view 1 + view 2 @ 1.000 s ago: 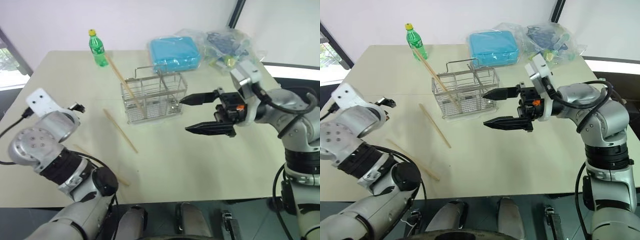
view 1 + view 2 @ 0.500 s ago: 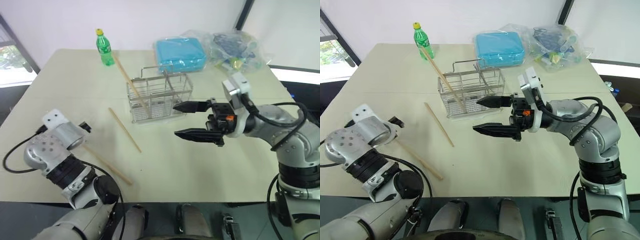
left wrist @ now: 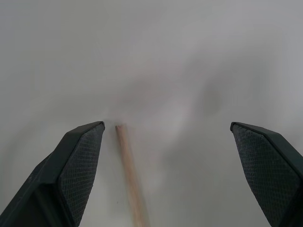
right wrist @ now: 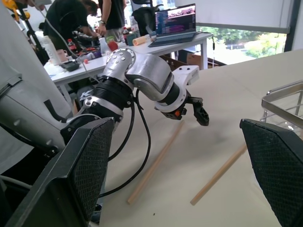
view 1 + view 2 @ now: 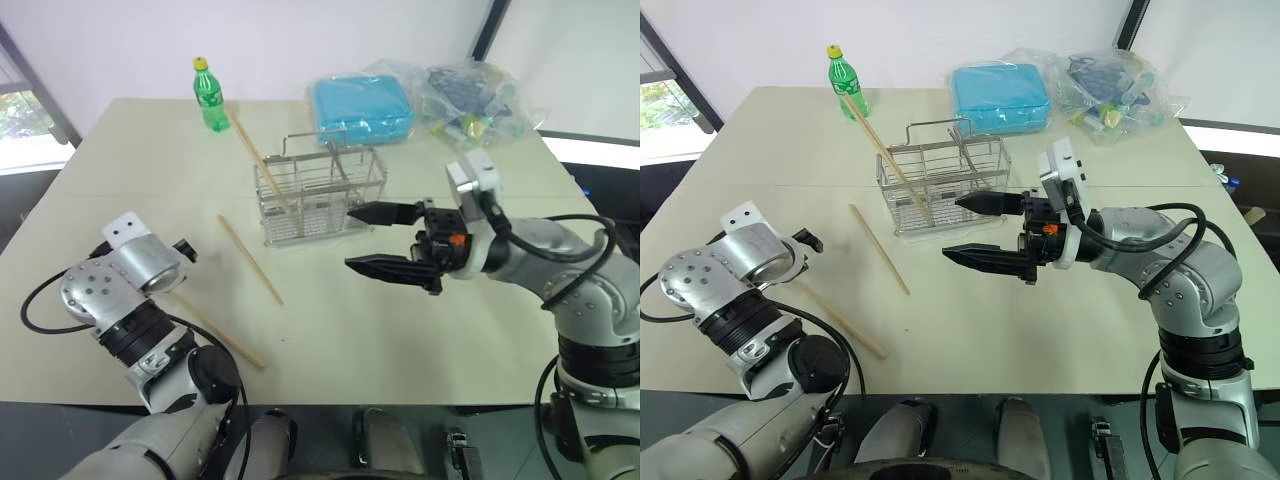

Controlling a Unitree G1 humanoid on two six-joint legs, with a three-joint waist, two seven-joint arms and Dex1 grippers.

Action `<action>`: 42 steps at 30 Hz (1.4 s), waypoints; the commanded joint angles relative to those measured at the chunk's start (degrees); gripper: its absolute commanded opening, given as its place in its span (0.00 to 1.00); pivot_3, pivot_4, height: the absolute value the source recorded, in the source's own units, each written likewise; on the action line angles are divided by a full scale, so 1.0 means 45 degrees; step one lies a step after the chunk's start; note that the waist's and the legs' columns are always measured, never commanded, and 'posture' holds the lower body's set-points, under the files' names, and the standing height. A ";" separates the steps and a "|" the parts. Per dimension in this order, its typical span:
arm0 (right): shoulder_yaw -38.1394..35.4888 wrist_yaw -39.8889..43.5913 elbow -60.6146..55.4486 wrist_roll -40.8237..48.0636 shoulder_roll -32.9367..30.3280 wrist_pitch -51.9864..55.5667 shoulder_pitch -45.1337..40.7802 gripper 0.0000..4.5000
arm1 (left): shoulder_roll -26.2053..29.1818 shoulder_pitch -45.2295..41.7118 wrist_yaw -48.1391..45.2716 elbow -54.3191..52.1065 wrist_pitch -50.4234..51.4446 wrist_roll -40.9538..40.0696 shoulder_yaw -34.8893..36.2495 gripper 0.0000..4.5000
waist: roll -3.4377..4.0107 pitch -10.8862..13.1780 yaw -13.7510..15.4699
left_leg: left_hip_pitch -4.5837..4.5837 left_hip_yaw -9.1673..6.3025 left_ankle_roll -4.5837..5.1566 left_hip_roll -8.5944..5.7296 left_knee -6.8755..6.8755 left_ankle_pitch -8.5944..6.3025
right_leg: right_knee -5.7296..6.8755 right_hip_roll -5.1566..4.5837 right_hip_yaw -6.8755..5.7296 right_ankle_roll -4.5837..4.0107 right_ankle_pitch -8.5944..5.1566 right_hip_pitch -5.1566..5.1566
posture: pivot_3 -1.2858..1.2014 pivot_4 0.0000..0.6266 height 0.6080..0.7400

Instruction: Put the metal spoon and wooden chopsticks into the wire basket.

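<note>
Left wrist view: the left gripper (image 3: 168, 170) is seen with its fingers spread wide and empty, the end of a chopstick (image 3: 129, 175) lying between them, close to one finger (image 3: 78, 163).
Nearest chopstick: in the head views it (image 5: 840, 318) lies flat on the table (image 5: 1060, 330) by the left gripper (image 5: 808, 241); not yet lifted.
Second chopstick: it (image 5: 878, 249) lies flat between the left arm and the wire basket (image 5: 943, 187), apart from both.
Right gripper: it (image 5: 977, 229) is held above the table just in front of the basket, fingers wide apart, nothing between them.
Third chopstick: it (image 5: 880, 151) is already leaned in the basket's left compartment, its top toward the green bottle (image 5: 847, 83).
Metal spoon: a thin handle (image 5: 962, 136) appears to stand in the basket (too small to be sure).
Progress: judged about half done; two chopsticks are left.
Far side: a blue box (image 5: 999, 96) and a plastic bag (image 5: 1110, 85) are left untouched.
</note>
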 commanded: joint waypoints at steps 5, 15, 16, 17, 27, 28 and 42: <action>-0.0194 -0.0102 -0.0215 -0.0003 -0.0010 -0.0494 -0.0067 0.99 | -0.0022 0.0001 0.1879 -0.0196 0.0099 -0.2099 0.0176 0.48 | 0.0000 0.0000 0.0003 | 0.0001 -0.0001 0.0000 0.0000 0.0000 0.0000 | 0.0000 0.0000 0.0001 0.0000 0.0000 -0.0001 | 0.52 0.24 0.92; -0.0085 -0.0213 0.0262 -0.0300 -0.0022 -0.0628 -0.0448 0.99 | 0.0204 -0.0090 0.3177 0.0185 0.0099 -0.3496 0.0439 0.05 | -0.0001 -0.0001 0.0007 | 0.0001 -0.0002 -0.0001 -0.0001 -0.0003 0.0000 | -0.0001 0.0000 0.0005 0.0000 0.0000 -0.0005 | 0.52 0.24 0.92; -0.0084 -0.0204 0.0266 -0.0316 -0.0020 -0.0634 -0.0448 0.99 | 0.0257 -0.0129 0.3212 0.0204 0.0099 -0.3559 0.0454 0.05 | -0.0001 -0.0001 0.0007 | 0.0001 -0.0002 -0.0002 -0.0001 -0.0003 -0.0001 | -0.0001 0.0000 0.0005 0.0000 0.0000 -0.0005 | 0.52 0.24 0.92; -0.0080 -0.0209 0.0261 -0.0325 -0.0012 -0.0626 -0.0452 0.99 | 0.0348 -0.0147 0.3200 0.0242 0.0099 -0.3613 0.0446 0.05 | -0.0001 -0.0001 0.0008 | 0.0001 -0.0001 -0.0002 -0.0001 -0.0003 -0.0001 | -0.0001 -0.0001 0.0005 0.0000 0.0000 -0.0005 | 0.52 0.24 0.92; 0.0039 -0.0263 0.0217 -0.0509 0.0126 -0.0750 -0.0374 0.99 | 0.0886 -0.0763 0.3551 0.0153 0.0099 -0.3974 0.0234 0.16 | -0.0007 -0.0001 0.0016 | -0.0001 -0.0001 -0.0003 -0.0002 -0.0003 -0.0001 | -0.0002 -0.0001 0.0008 0.0000 0.0000 -0.0007 | 0.52 0.24 0.92; 0.0037 -0.0291 0.0244 -0.0505 0.0145 -0.0759 -0.0378 0.99 | 0.0873 -0.0836 0.3694 0.0130 0.0099 -0.4070 0.0200 0.21 | -0.0007 -0.0001 0.0011 | 0.0000 0.0000 -0.0003 -0.0002 -0.0003 -0.0001 | -0.0002 -0.0002 0.0008 0.0000 0.0000 -0.0007 | 0.52 0.24 0.92; 0.0095 -0.0344 0.0253 -0.0580 0.0255 -0.0889 -0.0296 0.99 | 0.0198 0.0170 0.4839 -0.1077 0.0099 -0.4933 0.0220 0.77 | -0.0007 -0.0001 0.0009 | 0.0005 0.0001 -0.0006 -0.0001 -0.0012 -0.0001 | -0.0001 0.0000 0.0016 0.0000 0.0000 -0.0012 | 0.52 0.24 0.92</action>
